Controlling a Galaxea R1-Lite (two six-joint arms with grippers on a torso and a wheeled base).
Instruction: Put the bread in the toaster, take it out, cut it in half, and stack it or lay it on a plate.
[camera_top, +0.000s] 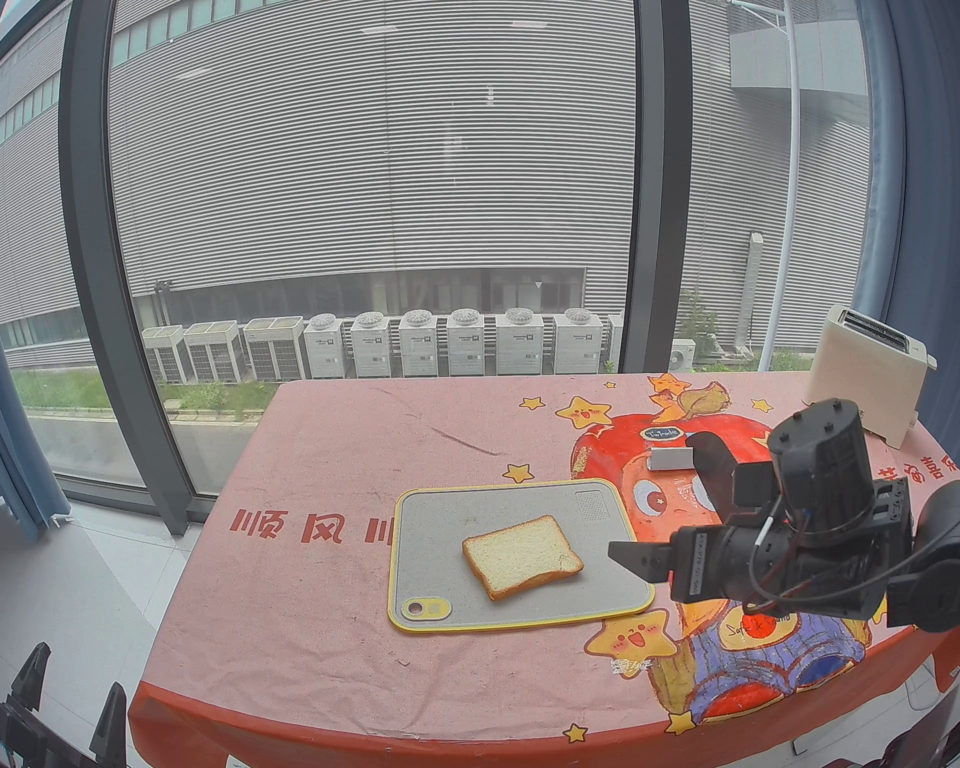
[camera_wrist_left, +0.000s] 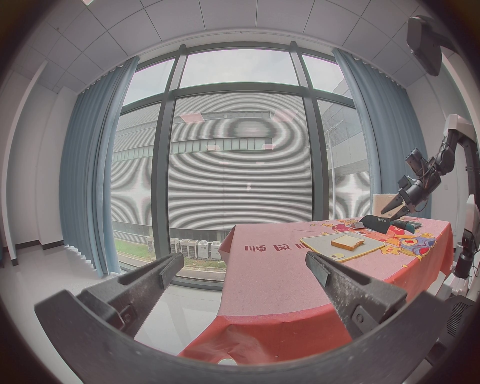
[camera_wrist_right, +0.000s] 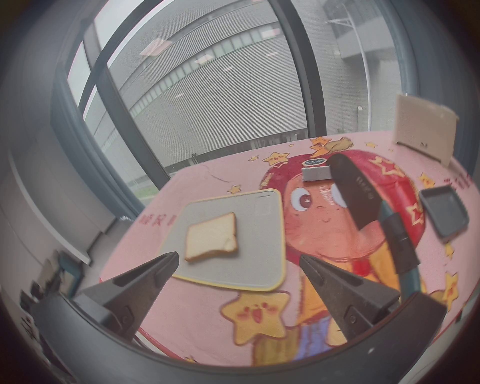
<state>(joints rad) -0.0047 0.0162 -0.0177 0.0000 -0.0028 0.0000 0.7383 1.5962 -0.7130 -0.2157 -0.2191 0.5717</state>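
Window-side desk (camera_top: 300, 600), pink cartoon cloth. Bread (camera_top: 522, 556) lies flat on grey board (camera_top: 440, 540) mid-desk, one whole slice. Toaster (camera_top: 868, 372) stands at far right corner, well apart from bread. Knife (camera_wrist_right: 357, 192), black blade, lies between board and dark tray (camera_wrist_right: 445, 212). Right pincer (camera_wrist_right: 237, 262) released, hanging over desk right of board, holding nothing. Left pincer (camera_wrist_left: 245, 259) released, empty, off desk's left side.

The right arm (camera_top: 790, 560) is black, with a cylindrical motor, cables and tapered jaws.
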